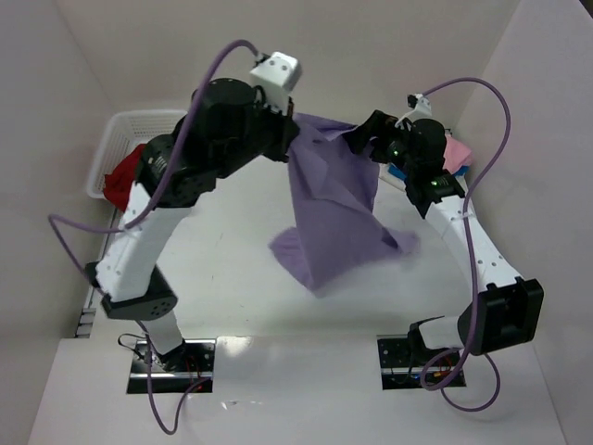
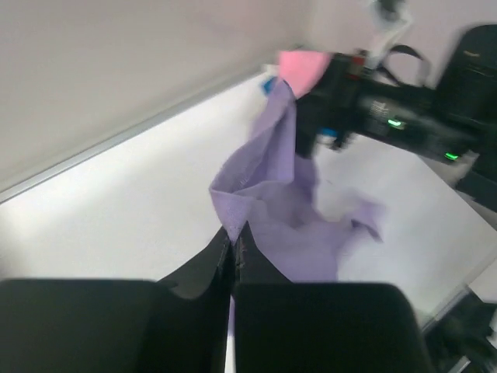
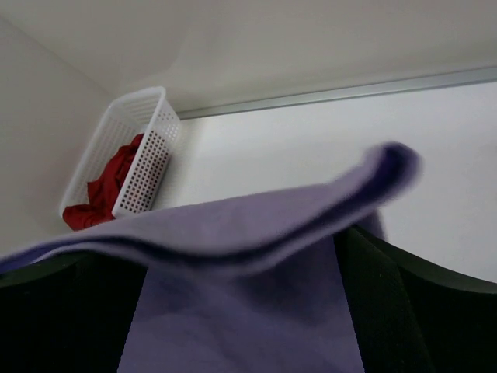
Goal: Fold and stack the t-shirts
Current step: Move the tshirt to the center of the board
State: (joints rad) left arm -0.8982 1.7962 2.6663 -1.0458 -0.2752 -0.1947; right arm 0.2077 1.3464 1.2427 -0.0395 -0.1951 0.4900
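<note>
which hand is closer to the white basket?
Left. The left hand holds the lavender shirt up right of the basket; the right hand is open by its other corner, farther right.

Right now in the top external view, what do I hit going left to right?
Left first: white basket with the red shirt in it → lavender shirt, lifted → pink shirt.

The hanging shirt [image 1: 334, 213] is in the jaws of the left gripper [image 1: 295, 130], its lower end on the worktop [image 1: 232, 232]. The basket [image 1: 120, 139], far left, holds a second shirt [image 1: 120, 181]. A shirt pile [image 1: 456, 153] lies far right.
</note>
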